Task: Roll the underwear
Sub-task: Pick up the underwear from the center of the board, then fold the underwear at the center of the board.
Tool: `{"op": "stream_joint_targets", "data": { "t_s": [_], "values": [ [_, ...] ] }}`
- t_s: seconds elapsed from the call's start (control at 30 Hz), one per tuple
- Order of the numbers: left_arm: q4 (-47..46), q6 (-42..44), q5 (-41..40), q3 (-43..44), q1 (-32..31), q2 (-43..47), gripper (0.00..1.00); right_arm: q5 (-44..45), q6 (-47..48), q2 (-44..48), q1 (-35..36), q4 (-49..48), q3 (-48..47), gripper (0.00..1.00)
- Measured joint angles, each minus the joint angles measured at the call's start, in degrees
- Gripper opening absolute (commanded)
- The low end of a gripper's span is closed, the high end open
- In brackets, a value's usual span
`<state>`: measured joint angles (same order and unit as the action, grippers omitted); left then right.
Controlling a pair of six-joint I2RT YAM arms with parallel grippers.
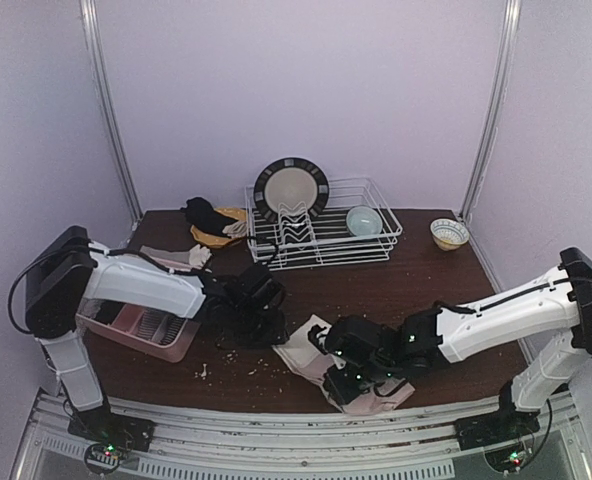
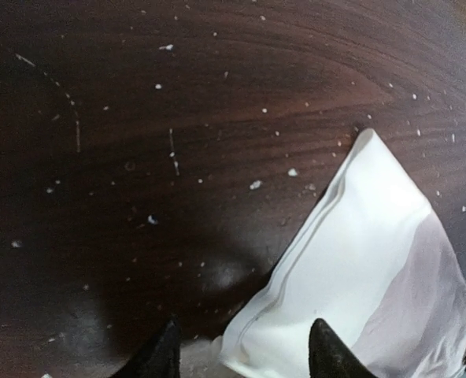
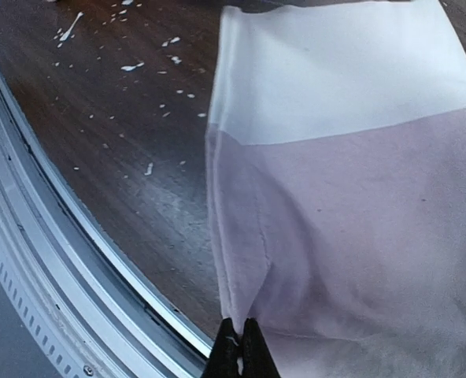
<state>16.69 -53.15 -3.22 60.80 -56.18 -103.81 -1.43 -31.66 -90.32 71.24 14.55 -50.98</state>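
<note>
The underwear is a pale cloth, white at one end and lavender-pink at the other, lying flat near the front middle of the dark wooden table. In the right wrist view my right gripper is shut on a pinched fold at the lavender edge of the underwear, close to the table's front rail. My left gripper stands open just over the white corner of the underwear, one fingertip above bare wood and the other above the cloth. In the top view the left gripper sits at the cloth's left side.
A wire dish rack at the back holds a plate and a bowl. A small bowl stands at back right, a basket with dark cloth at back left, and a pink bin under the left arm. White crumbs dot the wood. A metal rail runs along the front edge.
</note>
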Motion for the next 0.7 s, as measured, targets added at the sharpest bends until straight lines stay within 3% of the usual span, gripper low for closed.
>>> {"op": "stream_joint_targets", "data": {
  "t_s": [0.27, 0.7],
  "values": [
    [1.9, 1.4, -4.6, -4.1, 0.0, 10.6, 0.62, -9.5, -3.3, 7.6, -10.6, -8.0, 11.3, 0.00],
    [2.9, 2.6, -8.6, -6.1, -2.4, 11.3, 0.58, -18.1, -3.5, 17.9, -20.0, -12.6, 17.4, 0.00]
  ]
}}
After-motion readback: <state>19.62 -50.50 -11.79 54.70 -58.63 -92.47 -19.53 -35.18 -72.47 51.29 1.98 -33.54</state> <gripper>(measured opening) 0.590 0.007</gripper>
